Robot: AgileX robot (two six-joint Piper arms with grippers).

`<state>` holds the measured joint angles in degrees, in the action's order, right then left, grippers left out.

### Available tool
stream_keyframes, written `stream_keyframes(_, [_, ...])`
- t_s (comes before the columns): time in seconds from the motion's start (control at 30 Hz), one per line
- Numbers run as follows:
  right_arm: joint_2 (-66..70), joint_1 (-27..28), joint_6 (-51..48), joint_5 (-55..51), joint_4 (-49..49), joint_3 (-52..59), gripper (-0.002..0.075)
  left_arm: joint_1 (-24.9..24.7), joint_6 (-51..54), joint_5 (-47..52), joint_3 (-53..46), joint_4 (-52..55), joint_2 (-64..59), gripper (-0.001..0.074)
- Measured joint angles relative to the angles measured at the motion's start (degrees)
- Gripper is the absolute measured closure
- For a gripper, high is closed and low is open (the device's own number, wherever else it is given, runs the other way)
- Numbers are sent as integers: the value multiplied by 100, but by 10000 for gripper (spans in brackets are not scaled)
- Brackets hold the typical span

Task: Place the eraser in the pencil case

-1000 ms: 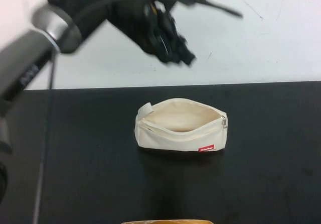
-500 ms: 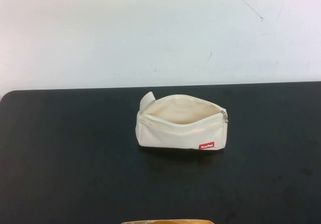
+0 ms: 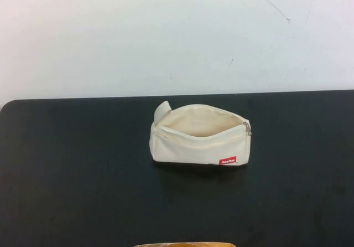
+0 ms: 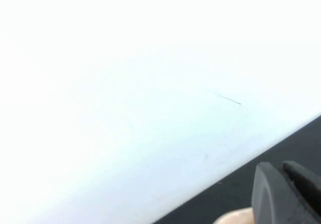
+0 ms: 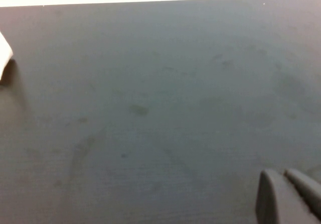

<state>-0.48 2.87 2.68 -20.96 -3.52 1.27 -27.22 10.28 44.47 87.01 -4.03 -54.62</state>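
A plain white wall (image 3: 177, 31) backs a black desk (image 3: 83, 191), and the only thing standing on it is the pencil case (image 3: 199, 142), near the middle, its long axis running across the desk. Its zip is undone and the mouth gapes upward, with the red label (image 3: 227, 160) at the near right corner and a side tab (image 3: 161, 112) sticking up at the left end.

Neither arm shows from above. The left hand (image 4: 286, 194) appears only in its own camera, aimed mostly at the wall; the right hand (image 5: 288, 196) hangs over bare desk. Both are pressed together.

The eraser is nowhere on the open desk; it may already lie inside the pouch, but the interior shows only pale lining. Which hand is nearer I cannot tell.
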Motion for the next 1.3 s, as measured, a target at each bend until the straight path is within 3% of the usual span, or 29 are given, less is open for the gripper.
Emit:
stream_keyframes(0.2, [0,0,0,0,0,0,727,0,-134,-1011,-2153,-427,842,735])
stream_keyframes(0.5, [0,0,0,0,0,0,727,0,-148,-1184,-4083,-1775,966,735])
stream_keyframes(0.8, [-3,0,0,0,0,0,727,52,-160,-1658,-5528,-1352,1289,735])
stream_keyframes(1.1, [-12,0,0,0,0,0,727,1552,-172,-3951,-7401,-1204,3256,735])
stream_keyframes(1.3, [-12,0,0,0,0,0,727,2410,-172,-4447,-8456,-1204,4666,735])
